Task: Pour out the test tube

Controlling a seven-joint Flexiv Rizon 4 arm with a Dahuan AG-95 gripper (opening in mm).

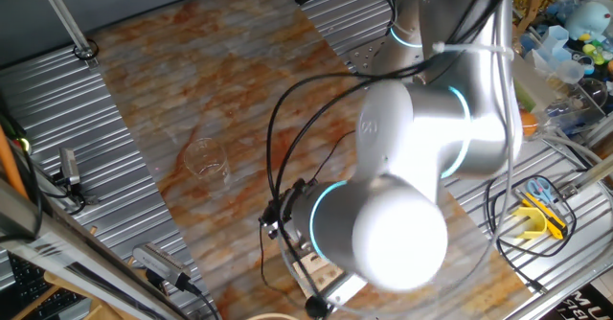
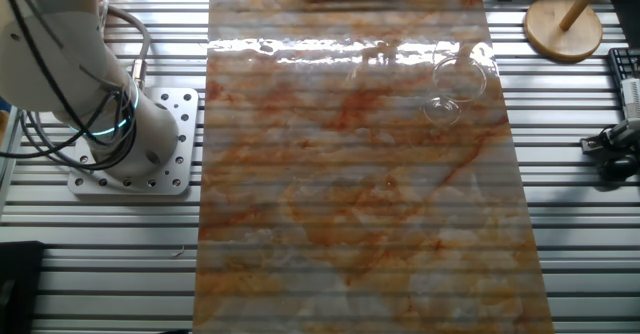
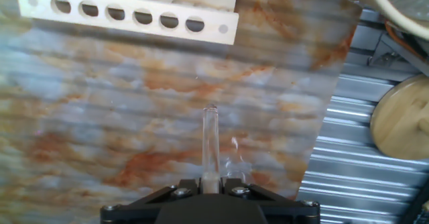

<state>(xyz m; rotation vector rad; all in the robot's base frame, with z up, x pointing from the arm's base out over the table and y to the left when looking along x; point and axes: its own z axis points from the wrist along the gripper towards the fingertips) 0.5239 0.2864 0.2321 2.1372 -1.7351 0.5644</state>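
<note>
Item: tube (image 3: pixel 210 143), slim clear glass, seen in the hand view standing out from between the gripper (image 3: pixel 210 182) fingers, its base clamped and its open end pointing away toward the far part of the mat (image 3: pixel 134 117). Gripper state: closed on the tube's lower end, jaws nearly together around it. Contents of the tube: cannot tell; the glass looks clear along its length. Location: above the marbled mat, well short of the rack (image 3: pixel 127 13), which lies at the far edge with a row of holes. Beaker (image 2: pixel 455 89): clear, wide, on the mat toward the right in the other fixed view, well apart from the rack; in one fixed view it shows faintly left of the arm (image 1: pixel 402 215), whose bulk hides only part of the gripper there. Handling judgement: light, rigid, brittle and smooth, so likely to slip or crack under a hard squeeze. Best hold is low on the barrel, as now, leaving the mouth free for tipping. Risk: a knock against the beaker rim while tilting could chip it.
</note>
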